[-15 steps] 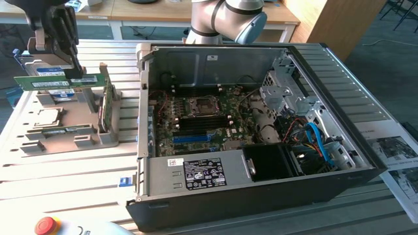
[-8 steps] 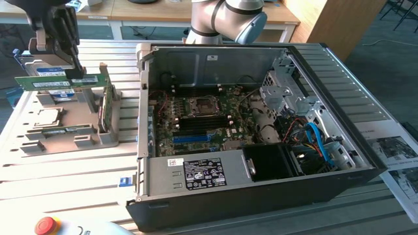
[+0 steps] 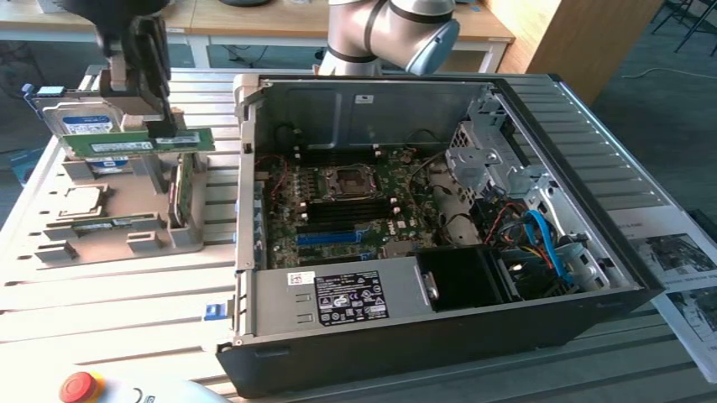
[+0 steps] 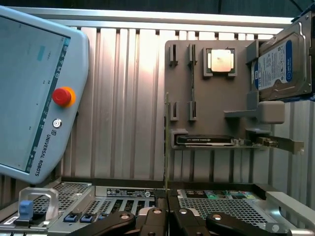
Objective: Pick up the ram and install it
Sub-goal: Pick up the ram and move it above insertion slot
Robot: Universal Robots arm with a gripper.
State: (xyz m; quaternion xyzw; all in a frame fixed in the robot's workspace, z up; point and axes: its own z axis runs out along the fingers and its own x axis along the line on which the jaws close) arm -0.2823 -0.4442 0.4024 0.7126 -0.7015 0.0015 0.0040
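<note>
The ram (image 3: 123, 144) is a long green stick held level in the air above the grey parts fixture (image 3: 67, 248), on the exterior view's left of the open computer case (image 3: 448, 336). My gripper (image 3: 166, 130) is shut on the stick near its middle. In the wrist view the ram (image 4: 166, 128) is seen edge-on as a thin line running out from between my shut fingers (image 4: 158, 216), with the gripper (image 4: 166, 195) closed around it. The motherboard (image 3: 348, 201) lies exposed inside the case, apart from the ram.
The fixture (image 4: 236, 98) carries a second green stick (image 4: 192, 73), a processor (image 4: 220, 61), a hard drive (image 4: 280, 64) and a card on edge (image 4: 206, 140). A teach pendant (image 4: 34, 93) lies on the slatted table (image 4: 128, 98). Papers (image 3: 683, 269) sit beside the case.
</note>
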